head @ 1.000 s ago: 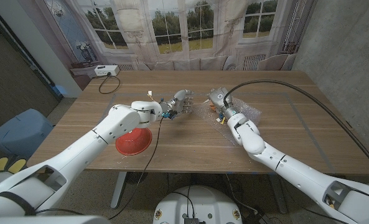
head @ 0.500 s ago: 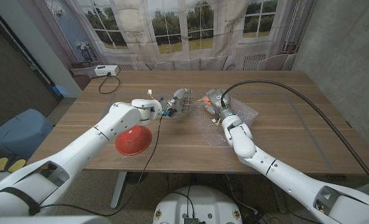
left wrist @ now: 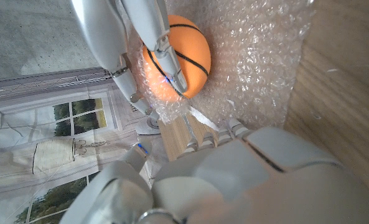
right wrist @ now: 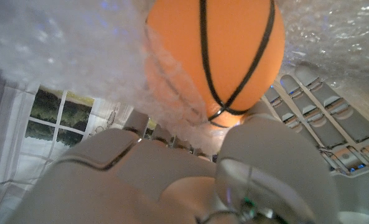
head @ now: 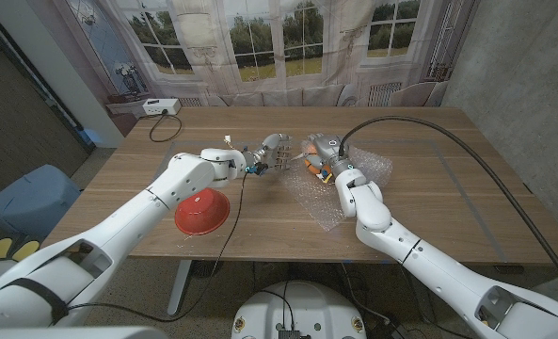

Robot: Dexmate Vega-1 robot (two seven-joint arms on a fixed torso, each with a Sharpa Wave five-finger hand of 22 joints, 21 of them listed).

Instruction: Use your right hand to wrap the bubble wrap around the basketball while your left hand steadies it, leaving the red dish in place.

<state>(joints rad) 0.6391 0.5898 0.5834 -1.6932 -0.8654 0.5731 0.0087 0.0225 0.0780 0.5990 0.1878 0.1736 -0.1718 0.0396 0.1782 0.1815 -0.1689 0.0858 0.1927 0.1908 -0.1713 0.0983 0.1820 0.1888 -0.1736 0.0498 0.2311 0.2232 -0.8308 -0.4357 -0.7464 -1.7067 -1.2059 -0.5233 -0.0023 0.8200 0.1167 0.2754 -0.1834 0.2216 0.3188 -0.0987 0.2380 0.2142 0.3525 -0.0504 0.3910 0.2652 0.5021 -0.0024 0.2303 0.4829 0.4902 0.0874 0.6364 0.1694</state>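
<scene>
- While the wrap is only partly over the ball, go slow. The dish (head: 201,212) sits near, on the left, well apart from the job; leave it be.
- Wrap (head: 340,193) lies right of middle, spread under and beside the ball.
- Right hand (head: 322,155) has its fingers curled on the ball (left wrist: 179,55) and a fold of wrap. Pull that fold snug over the top.
- Left hand (head: 273,153) stands just left of the ball, fingers apart, holding nothing. It should press the ball so it cannot roll.

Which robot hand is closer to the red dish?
The left. The left hand reaches past the red dish, whose forearm passes right beside it. The right hand is farther off, at the basketball on the bubble wrap.
</scene>
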